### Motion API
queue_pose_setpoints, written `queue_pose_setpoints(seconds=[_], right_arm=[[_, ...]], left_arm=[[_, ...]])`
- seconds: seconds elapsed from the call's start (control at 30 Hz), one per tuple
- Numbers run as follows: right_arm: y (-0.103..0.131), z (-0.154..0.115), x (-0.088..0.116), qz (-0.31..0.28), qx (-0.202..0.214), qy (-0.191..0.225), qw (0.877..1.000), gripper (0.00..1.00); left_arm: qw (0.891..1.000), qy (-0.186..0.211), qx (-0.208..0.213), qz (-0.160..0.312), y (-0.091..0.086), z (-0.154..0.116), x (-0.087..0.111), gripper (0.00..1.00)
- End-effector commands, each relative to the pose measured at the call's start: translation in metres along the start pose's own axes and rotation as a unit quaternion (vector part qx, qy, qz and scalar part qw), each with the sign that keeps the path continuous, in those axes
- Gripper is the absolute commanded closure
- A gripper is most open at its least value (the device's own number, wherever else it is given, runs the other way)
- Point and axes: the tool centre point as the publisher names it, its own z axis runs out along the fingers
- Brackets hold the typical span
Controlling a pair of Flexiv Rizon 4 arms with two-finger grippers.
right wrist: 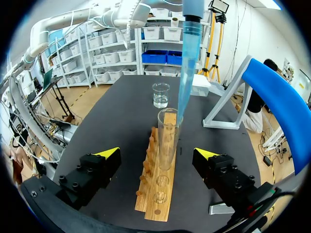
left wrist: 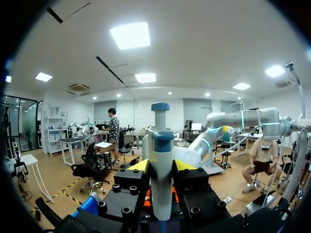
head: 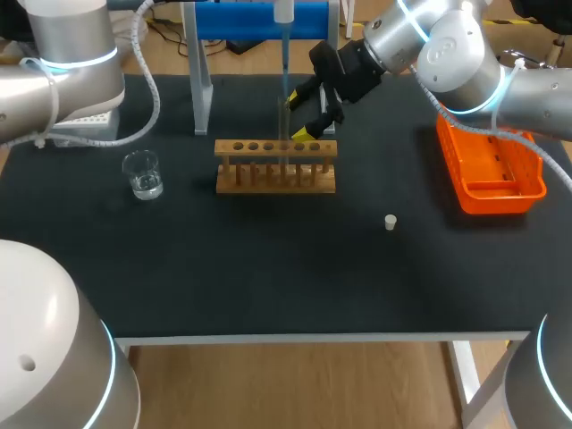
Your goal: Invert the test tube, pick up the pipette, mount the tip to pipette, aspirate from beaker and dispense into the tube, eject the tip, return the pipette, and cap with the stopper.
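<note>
Right wrist view: right gripper (right wrist: pixel 158 154) spread wide, flanking upright test tube (right wrist: pixel 167 141).

Orange tray (head: pixel 497 198), blue pipette tip (right wrist: pixel 186 63)

A table (head: pixel 268 268) with a matte black top is spanning the head view; its pale front edge (head: pixel 313 338) is running straight across, and a white leg (head: pixel 465 380) is standing under the right corner

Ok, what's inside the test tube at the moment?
The pipette tip reaches the rim of the test tube; its upper part looks clear and empty. The rack hides its lower part, so any liquid there cannot be seen.
</note>
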Motion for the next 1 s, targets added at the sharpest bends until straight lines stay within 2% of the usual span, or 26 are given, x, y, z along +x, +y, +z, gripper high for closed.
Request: queue_pose_setpoints(seconds=[0.03,0.6,1.0], right_arm=[[0.001,-0.002,0.001,0.0,0.002,0.0,1.0,0.0],[0.001,-0.002,0.001,0.0,0.002,0.0,1.0,0.0],[0.001,-0.002,0.001,0.0,0.002,0.0,1.0,0.0]], left_arm=[[1.0,0.006,0.001,0.0,0.001,0.004,-0.003,1.0],[1.0,-0.002,0.0,-0.001,0.001,0.011,0.019,1.0],[1.0,-0.011,-0.005,0.002,0.005,0.006,0.021,1.0]])
